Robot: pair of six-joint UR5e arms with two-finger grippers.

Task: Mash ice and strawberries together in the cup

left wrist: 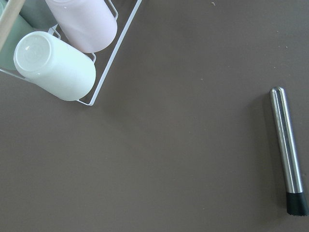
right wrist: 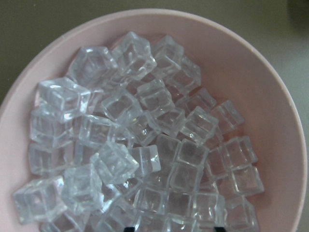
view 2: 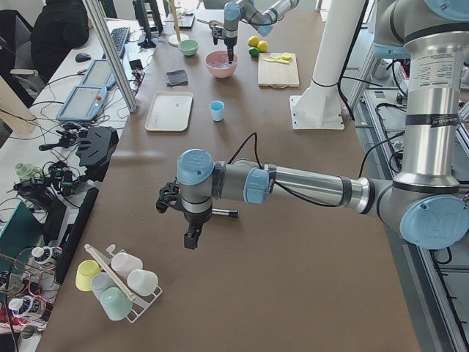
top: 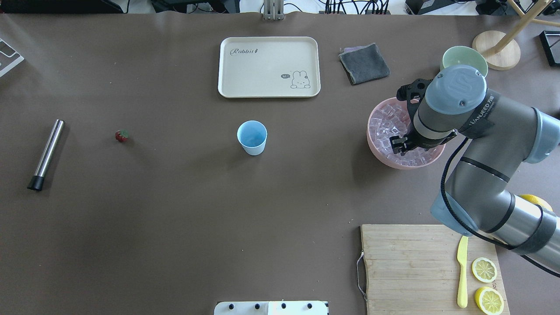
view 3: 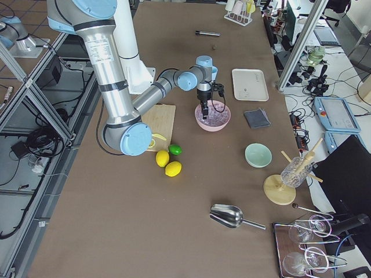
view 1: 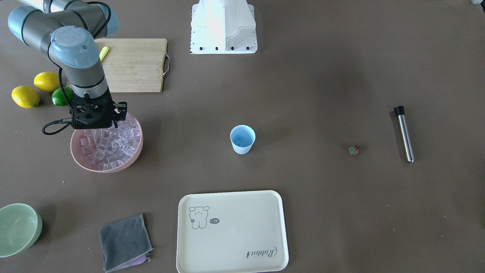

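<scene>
While right gripper (right wrist: 172, 228) hangs over wide pink bowl (right wrist: 270, 96) of clear ice cubes (right wrist: 145, 145), fingers (right wrist: 128, 229) spread wide, empty; left gripper (view 2: 192, 238): opening cannot be told. Well apart from bowl: light-blue plastic cup (view 1: 242, 139), tiny red strawberry (view 1: 353, 150).

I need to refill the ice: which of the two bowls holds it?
The pink bowl, heaped with ice; the green bowl holds none.

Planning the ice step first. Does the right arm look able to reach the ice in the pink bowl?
Probably yes: the right gripper hangs right over the ice in the open pink bowl, nothing covering it.
</scene>
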